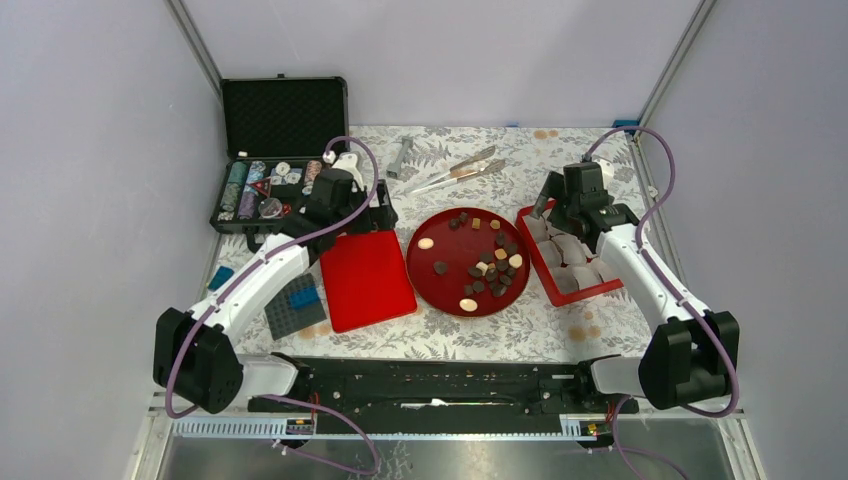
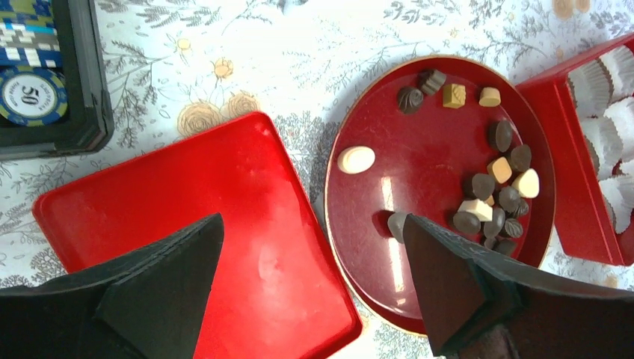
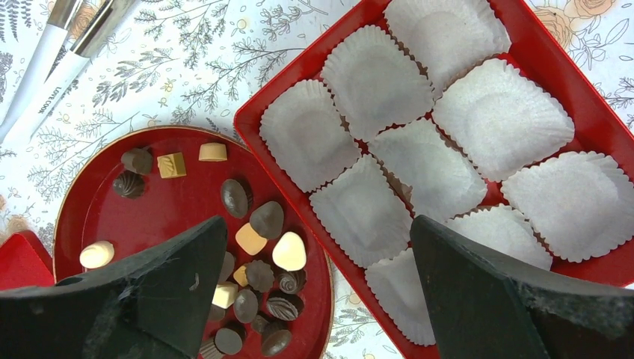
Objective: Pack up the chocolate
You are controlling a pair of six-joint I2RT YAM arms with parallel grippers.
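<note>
Chocolate [image 1: 492, 272] pieces sit loose on round red plate [image 1: 440, 290] mid-table, just beside red box [image 3: 247, 127] of paper cups — left gripper [image 2: 312, 224] over red lid [image 2: 187, 194], right gripper [image 3: 318, 222] over box, both spread wide, empty

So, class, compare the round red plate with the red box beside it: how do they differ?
The plate is round; the box is rectangular. The plate carries loose chocolates; the box holds only empty white paper cups. Both are red and rest on the floral cloth.
</note>
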